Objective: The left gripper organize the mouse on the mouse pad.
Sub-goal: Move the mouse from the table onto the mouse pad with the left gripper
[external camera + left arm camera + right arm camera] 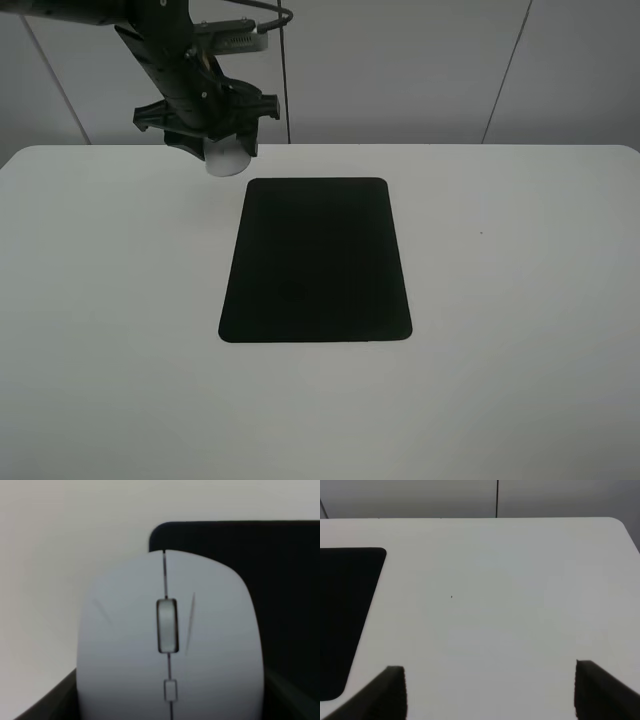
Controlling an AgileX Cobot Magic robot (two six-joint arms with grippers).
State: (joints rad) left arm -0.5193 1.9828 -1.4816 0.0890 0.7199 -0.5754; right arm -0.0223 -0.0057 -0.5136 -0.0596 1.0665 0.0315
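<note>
White mouse [227, 158] sits clamped in the left gripper [225, 142], black fingers [55, 705] pressed to both its sides. It is just beyond the far left corner of the matte black mouse pad [315, 260] and off its surface. The mouse is held clear above the white table [520, 300]. Right of the pad, the right gripper [490, 692] hangs with jaws spread wide.

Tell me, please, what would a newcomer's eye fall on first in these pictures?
First, the large flat matte black mouse pad in the middle of the white table. Then the small white oval mouse, held in the black claw-like left hand just beyond the pad's far left corner in the high view, not on it.
</note>
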